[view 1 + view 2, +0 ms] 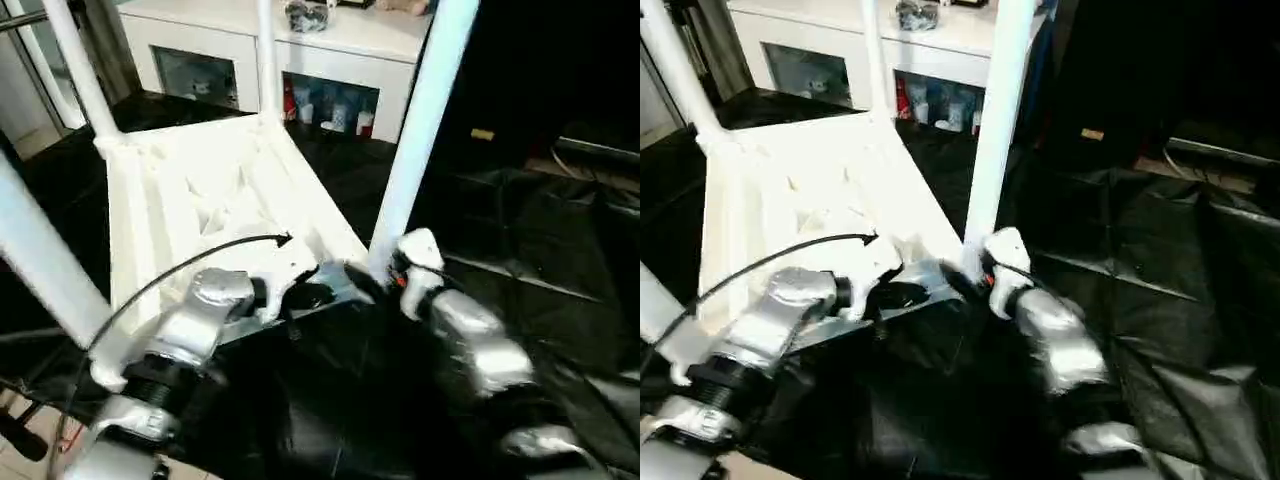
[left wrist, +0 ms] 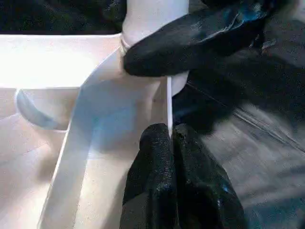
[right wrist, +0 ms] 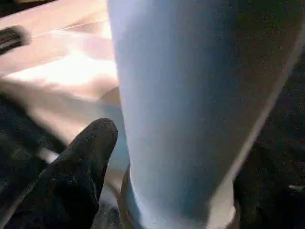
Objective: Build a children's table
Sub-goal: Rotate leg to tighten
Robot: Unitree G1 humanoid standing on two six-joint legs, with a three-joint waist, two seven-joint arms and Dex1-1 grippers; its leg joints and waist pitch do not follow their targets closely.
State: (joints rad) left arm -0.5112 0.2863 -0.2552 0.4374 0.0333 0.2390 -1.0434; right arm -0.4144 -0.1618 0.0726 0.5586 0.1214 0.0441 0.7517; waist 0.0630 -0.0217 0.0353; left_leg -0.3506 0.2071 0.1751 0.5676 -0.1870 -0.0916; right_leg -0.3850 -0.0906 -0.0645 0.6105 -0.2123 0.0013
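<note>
Left gripper (image 2: pixel 169 143) pinches tabletop (image 1: pixel 200 190) rim; right gripper (image 1: pixel 385 275) grips leg (image 1: pixel 420 130).

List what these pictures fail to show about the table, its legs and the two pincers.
- Near leg: top cut off by the head view's upper edge.
- Its seat in the corner socket: covered by the right pincer's fingers in the left wrist view.
- Right pincer's far finger: hidden behind the leg in its wrist view.
- Items in the cabinet: too small.
- Table top: near edge hidden behind the left forearm.
</note>
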